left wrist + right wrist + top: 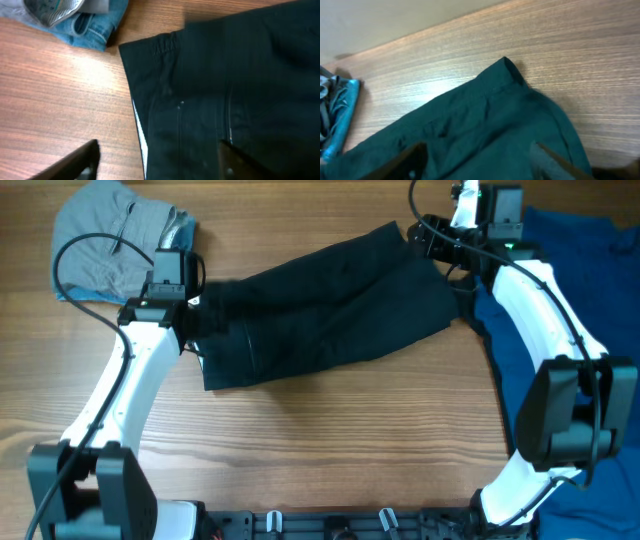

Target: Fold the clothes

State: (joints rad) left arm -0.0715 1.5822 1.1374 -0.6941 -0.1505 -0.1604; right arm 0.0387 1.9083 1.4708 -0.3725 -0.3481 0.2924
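Black trousers [330, 305] lay stretched across the wooden table [300, 450].
My left pincer [155, 167] hung spread over their left end, and my right pincer [480, 165] was spread likewise over the far right corner.

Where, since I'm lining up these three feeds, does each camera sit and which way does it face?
Overhead: fixed above the table, looking straight down on the dark garment and grey pile; left arm and right arm show.
Left wrist: on the left arm, looking down at the garment's edge; left gripper open at the bottom.
Right wrist: on the right arm, looking across the garment's corner; right gripper open at the bottom.
Shared: all three see the dark garment.
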